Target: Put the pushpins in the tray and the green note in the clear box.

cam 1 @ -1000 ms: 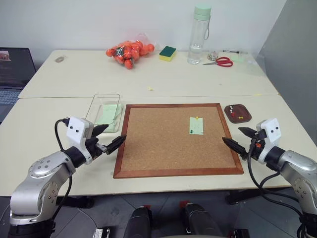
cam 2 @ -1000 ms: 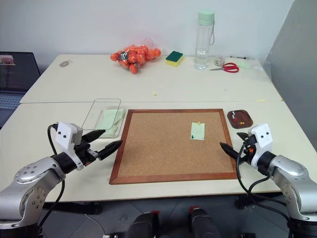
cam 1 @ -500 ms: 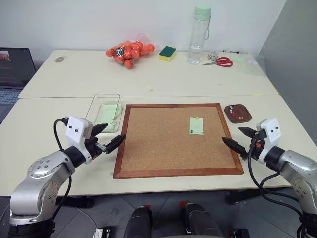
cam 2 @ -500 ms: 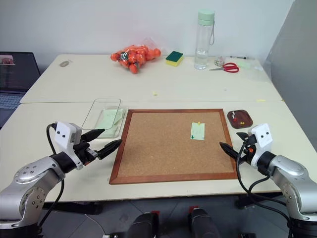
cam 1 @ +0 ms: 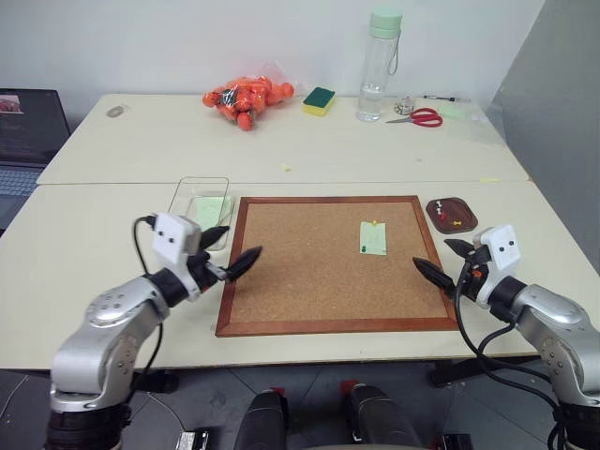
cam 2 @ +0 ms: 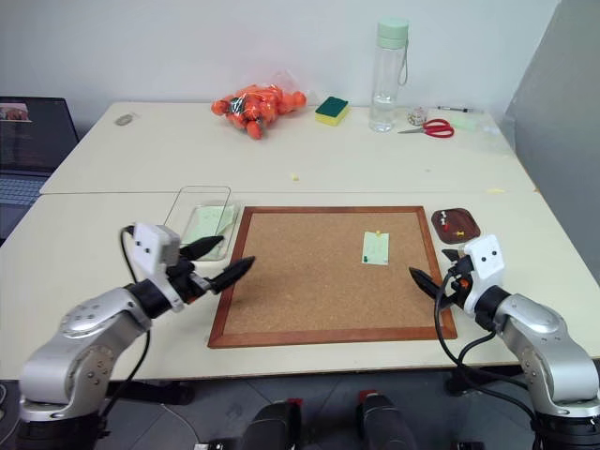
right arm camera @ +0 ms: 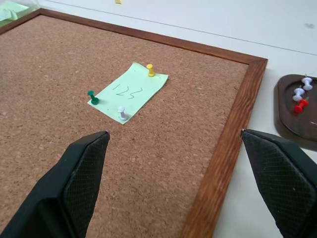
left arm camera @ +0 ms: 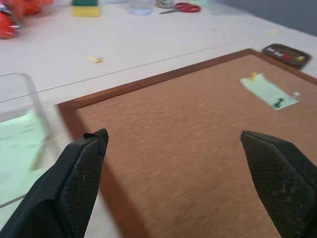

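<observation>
Two hands hover low over the near part of the desk (cam 1: 94, 150), both spread wide and holding nothing. My left hand (cam 1: 228, 265) sits over the left rail of the cork board (cam 1: 309, 281); my right hand (cam 1: 439, 267) sits at the board's right rail, pointing inward.

The step in hand is, in my judgement, pulling the first pin. The green note (right arm camera: 128, 92) lies on the cork toward the board's right side, nearer my right hand, so that hand should do the picking. Three pins hold it: a yellow pushpin (right arm camera: 150, 70) at the far edge, a dark green pushpin (right arm camera: 92, 96) at a near corner, and a white pushpin (right arm camera: 122, 113) at the other near corner.

Procedure, as I judge it:
- Approach one pin head from above, narrowing the fingers first; each head is tiny.
- Close on the head alone, not the paper.
- Pull straight out to avoid tearing the note or bending the pin.

Farther right, just off the board's far right corner, the tray (right arm camera: 296, 126) already holds several pins. The clear box (cam 1: 196, 212) lies beside the board's far left corner, with pale green paper inside.
</observation>
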{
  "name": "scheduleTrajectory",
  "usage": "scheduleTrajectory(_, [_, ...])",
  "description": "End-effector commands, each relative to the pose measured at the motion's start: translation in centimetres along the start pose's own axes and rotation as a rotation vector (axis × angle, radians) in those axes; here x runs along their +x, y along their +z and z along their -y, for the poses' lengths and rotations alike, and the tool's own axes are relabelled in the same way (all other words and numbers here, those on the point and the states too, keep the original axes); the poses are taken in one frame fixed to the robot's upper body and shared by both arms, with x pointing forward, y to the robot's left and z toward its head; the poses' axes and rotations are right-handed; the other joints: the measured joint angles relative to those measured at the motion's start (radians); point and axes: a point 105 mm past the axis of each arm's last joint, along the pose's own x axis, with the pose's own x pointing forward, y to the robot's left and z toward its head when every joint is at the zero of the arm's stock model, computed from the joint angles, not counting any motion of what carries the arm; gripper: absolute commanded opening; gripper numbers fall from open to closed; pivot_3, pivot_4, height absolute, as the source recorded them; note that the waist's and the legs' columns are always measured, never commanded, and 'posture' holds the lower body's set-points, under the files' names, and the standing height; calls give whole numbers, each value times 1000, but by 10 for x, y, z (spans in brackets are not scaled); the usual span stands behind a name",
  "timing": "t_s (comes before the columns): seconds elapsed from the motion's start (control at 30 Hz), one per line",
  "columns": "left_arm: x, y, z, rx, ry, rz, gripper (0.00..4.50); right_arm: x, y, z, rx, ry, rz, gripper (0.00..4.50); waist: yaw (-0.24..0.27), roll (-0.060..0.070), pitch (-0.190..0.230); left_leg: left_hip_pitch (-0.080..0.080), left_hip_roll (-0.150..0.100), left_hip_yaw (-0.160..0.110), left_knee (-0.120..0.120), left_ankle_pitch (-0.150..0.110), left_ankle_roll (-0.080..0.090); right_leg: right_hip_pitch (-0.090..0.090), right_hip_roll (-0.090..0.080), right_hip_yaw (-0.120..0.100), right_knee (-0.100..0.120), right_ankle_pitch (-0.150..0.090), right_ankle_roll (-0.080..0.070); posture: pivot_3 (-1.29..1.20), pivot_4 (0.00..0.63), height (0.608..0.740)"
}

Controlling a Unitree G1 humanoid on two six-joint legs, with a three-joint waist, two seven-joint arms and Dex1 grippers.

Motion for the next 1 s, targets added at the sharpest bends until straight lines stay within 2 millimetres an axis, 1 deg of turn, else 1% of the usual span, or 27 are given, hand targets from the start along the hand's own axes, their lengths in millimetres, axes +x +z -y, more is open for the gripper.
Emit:
scheduleTrajectory(0.03, [20, 14, 25, 58, -93, 72, 4118, 5, 24, -6, -59, -1, 88, 4500, 0, 0, 0, 0, 0, 0, 0, 0, 0, 0, 0, 0, 0, 0, 0, 0, 150, 740])
scheduleTrajectory(0.07, [24, 15, 28, 59, -111, 85, 4068, 7, 25, -7, -61, 2, 92, 4500, 0, 0, 0, 0, 0, 0, 1, 0, 0, 0, 0, 0, 0, 0, 0, 0, 150, 740])
scheduleTrajectory(0.17, [35, 13, 32, 69, -140, 99, 3502, 12, 27, -8, -65, 9, 101, 4500, -1, 0, 0, 0, 0, 0, 1, 0, 0, 0, 0, 0, 0, 0, 0, 0, 150, 740])
scheduleTrajectory(0.27, [50, 7, 40, 110, -190, 94, 3001, 21, 27, -6, -80, -18, 105, 4500, -1, 0, 0, 0, -1, 0, 1, 0, 0, 0, 1, 0, 1, 0, 0, 0, 150, 740])
scheduleTrajectory(0.37, [62, 2, 41, 132, -205, 95, 2460, 26, 27, -5, -83, -23, 111, 4500, 1, 0, 0, 1, -1, 1, 1, 0, 0, 1, 1, 0, 0, 1, 1, 0, 150, 740])
scheduleTrajectory(0.43, [71, -4, 43, 154, -219, 80, 2125, 31, 28, -6, -83, -17, 117, 4500, 3, 0, 0, 0, -1, 0, 1, 0, 0, 0, 1, 0, 0, 1, 1, 0, 150, 740])
scheduleTrajectory(0.5, [81, -9, 45, 159, -226, 77, 1678, 37, 28, -7, -86, -16, 119, 4500, 4, 0, 0, 0, -1, 1, 1, 0, 0, 0, 1, 0, 0, 1, 1, 0, 150, 740])
scheduleTrajectory(0.7, [97, -15, 50, 167, -241, 71, 588, 47, 31, -9, -73, -18, 137, 4500, 4, 0, 0, 0, -1, 0, 1, 0, 0, 0, 1, 0, 0, 1, 1, 0, 150, 740])
scheduleTrajectory(0.77, [100, -17, 49, 168, -239, 63, 100, 50, 32, -9, -69, -25, 139, 4500, 4, 0, 0, 0, -1, 0, 1, 0, 0, 0, 1, 0, 0, 1, 1, 0, 150, 740])
scheduleTrajectory(0.8, [101, -18, 49, 167, -238, 61, 42, 51, 32, -9, -69, -27, 140, 4500, 4, 0, 0, 0, -1, 0, 1, 0, 0, 0, 1, 0, 0, 1, 1, 0, 150, 740])
scheduleTrajectory(1.0, [107, -25, 54, 131, -253, 47, 42, 63, 29, -7, -71, -43, 120, 4500, 4, 0, 0, 0, -1, 0, 1, 0, 0, 0, 1, 0, 1, 1, 1, 0, 150, 740])
